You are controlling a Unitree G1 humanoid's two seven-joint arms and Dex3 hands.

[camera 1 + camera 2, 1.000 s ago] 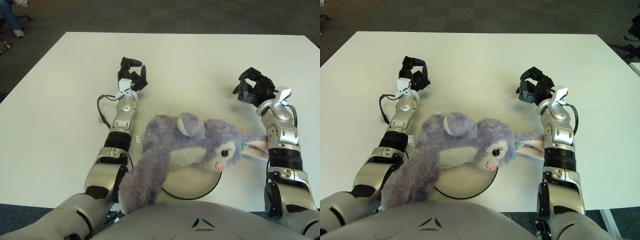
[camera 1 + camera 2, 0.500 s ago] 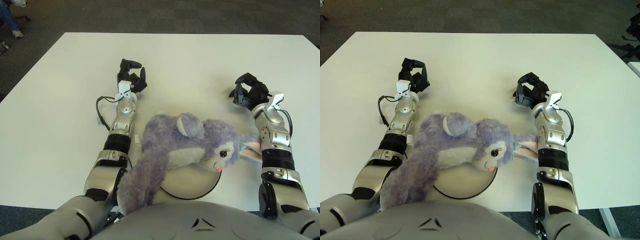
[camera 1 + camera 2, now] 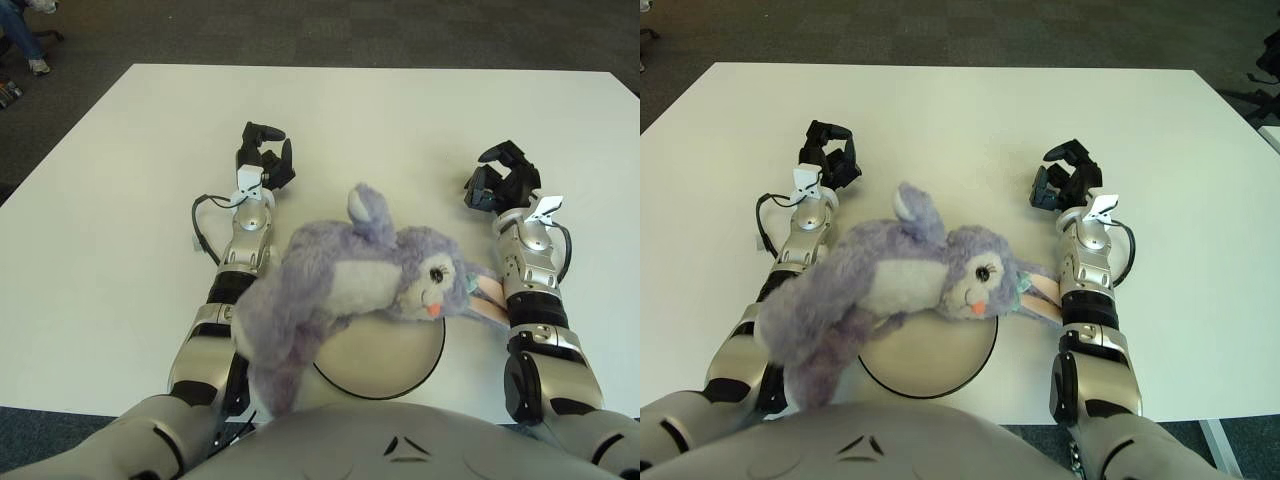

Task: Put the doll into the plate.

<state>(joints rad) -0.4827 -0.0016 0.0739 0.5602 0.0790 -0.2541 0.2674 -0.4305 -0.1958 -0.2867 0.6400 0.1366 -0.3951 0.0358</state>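
Left eye view: a purple plush doll point(image 3: 350, 295) lies across the far part of a round plate point(image 3: 385, 362) near the table's point(image 3: 90, 200) near edge. Its head points to the robot's right, its face toward the camera, and its body trails off the plate's left side over the left forearm. One pink-lined ear reaches to the right forearm. The left hand point(image 3: 262, 160) shows farther in on the table, well apart from the doll, its black fingers point(image 3: 270, 133) curled loosely and holding nothing. The right hand point(image 3: 503, 180) shows toward the table's right edge, also apart from the doll, fingers bent inward around nothing.

Right eye view: the same doll point(image 3: 900, 290) covers the plate's point(image 3: 930, 365) far rim, with the bare near part of the plate visible below it. The left hand point(image 3: 828, 155) and right hand point(image 3: 1068, 178) both show beyond the doll, each empty with fingers curled. A black cable point(image 3: 767, 215) loops beside the left wrist.
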